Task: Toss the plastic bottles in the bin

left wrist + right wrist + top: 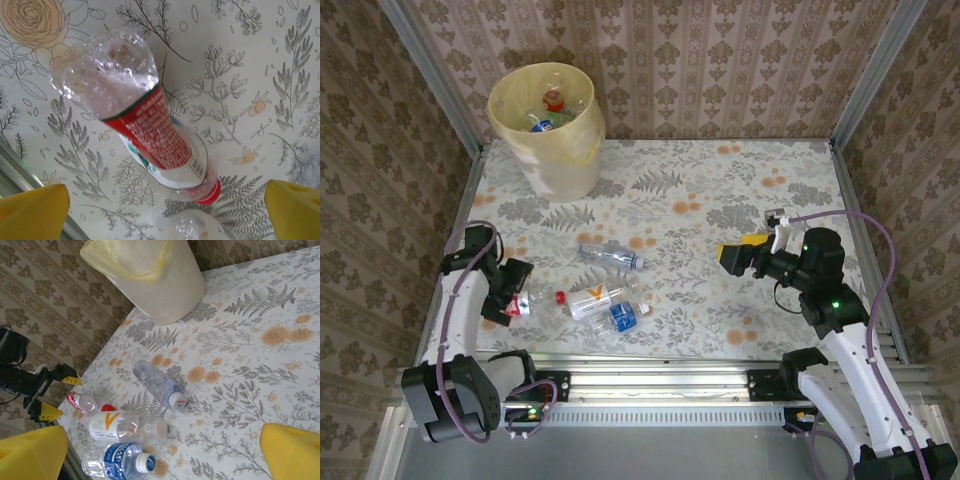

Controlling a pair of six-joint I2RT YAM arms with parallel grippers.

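A clear bottle with a red label and red cap (150, 130) lies on the table ahead of my left gripper (162, 212), which is open, its yellow fingers (35, 210) wide on either side. That bottle (521, 305) is at the table's front left, at my left gripper (513, 296). A clear bottle (610, 256), an orange-labelled bottle (595, 298) and a blue-labelled bottle (625, 316) lie near the middle front. The pale-yellow bin (545, 130) stands at the back left with bottles inside. My right gripper (735, 252) hangs open and empty above the table, right of the bottles.
The red-labelled bottle's cap (561, 296) lies beside the orange-labelled bottle. Patterned walls close in the table at the back and sides, and a metal rail (650, 380) runs along the front edge. The bin (165, 285) stands beyond the clear bottle (157, 382).
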